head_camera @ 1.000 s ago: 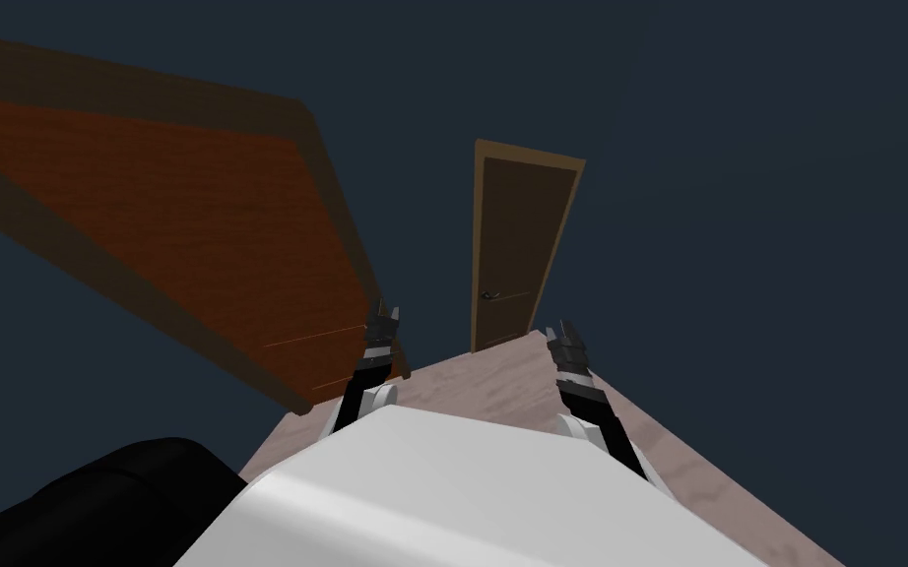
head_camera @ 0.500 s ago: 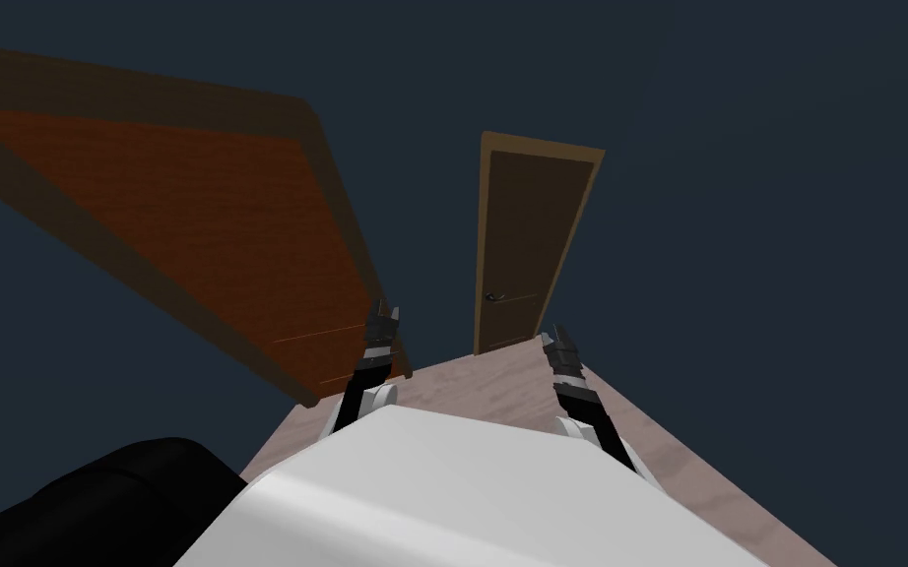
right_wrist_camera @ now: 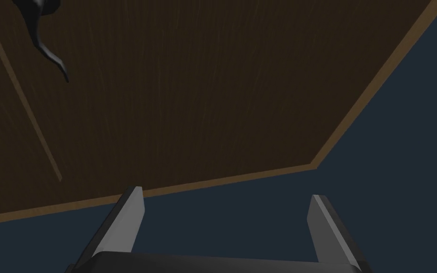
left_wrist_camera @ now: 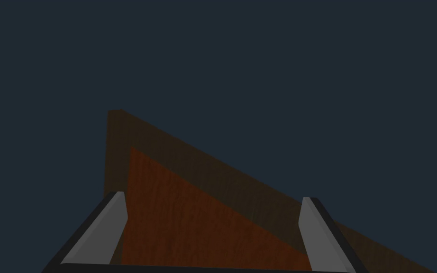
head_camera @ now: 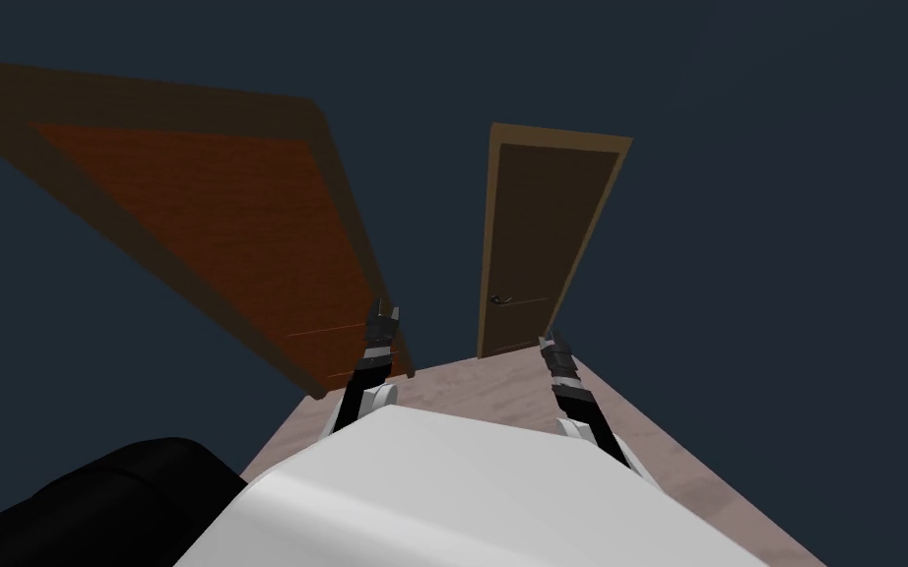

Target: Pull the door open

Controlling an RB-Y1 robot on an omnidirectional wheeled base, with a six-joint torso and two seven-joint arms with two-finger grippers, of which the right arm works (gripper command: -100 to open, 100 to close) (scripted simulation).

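Facing: dark brown wooden door, 12 o'clock
Dark curved lever handle: untouched
Right gripper: fingers wide, empty
Left gripper: fingers wide, before reddish-brown wooden panel

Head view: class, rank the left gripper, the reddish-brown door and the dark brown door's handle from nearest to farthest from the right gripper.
1. The left gripper, beside the right gripper, on its left.
2. The reddish-brown door, on the left side, just beyond the left gripper.
3. The handle, ahead on the dark brown door at the far end of the floor.
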